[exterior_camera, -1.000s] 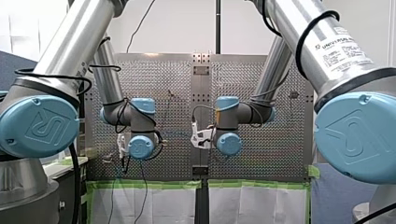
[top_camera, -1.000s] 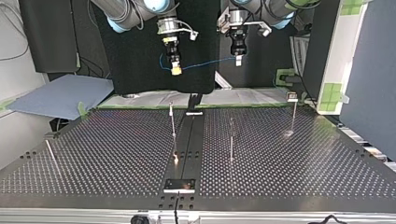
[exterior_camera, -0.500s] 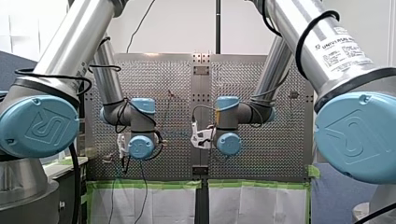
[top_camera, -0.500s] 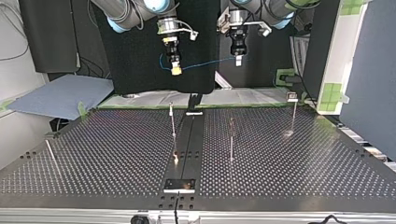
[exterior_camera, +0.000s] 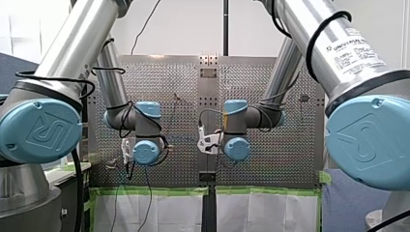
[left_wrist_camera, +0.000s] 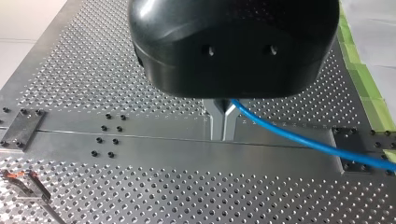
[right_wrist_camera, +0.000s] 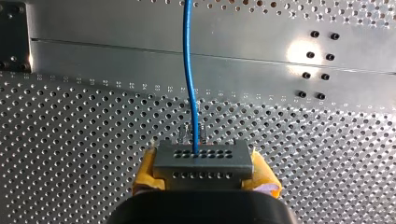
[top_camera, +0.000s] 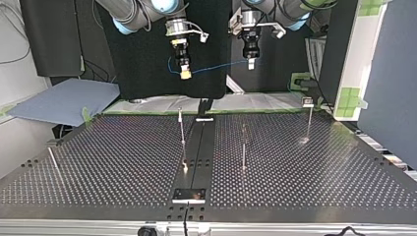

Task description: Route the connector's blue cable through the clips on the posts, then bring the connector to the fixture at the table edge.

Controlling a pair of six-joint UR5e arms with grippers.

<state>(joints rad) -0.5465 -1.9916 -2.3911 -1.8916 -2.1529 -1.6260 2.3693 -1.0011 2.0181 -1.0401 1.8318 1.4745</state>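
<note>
The cable (top_camera: 216,67) runs level between both jaws, high above the worktop (top_camera: 123,162); its connector (right_wrist_camera: 202,164) is clamped in my right jaws; my left jaws pinch the cable itself; the posts (top_camera: 182,129) stand below, further out from the arms; I judge a descent comes next.

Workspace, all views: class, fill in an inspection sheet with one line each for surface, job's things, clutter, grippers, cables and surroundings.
Surface: perforated table, metal strip down its middle.
Job's things: connector; four upright posts, none holding cable.
Clutter: nothing seen.
Grippers: left gripper shut on blue cable; right gripper, yellow pads, shut on connector.
Cables: blue cable spans both grippers, above table.
Surroundings: blue cloth, green tape.
</note>
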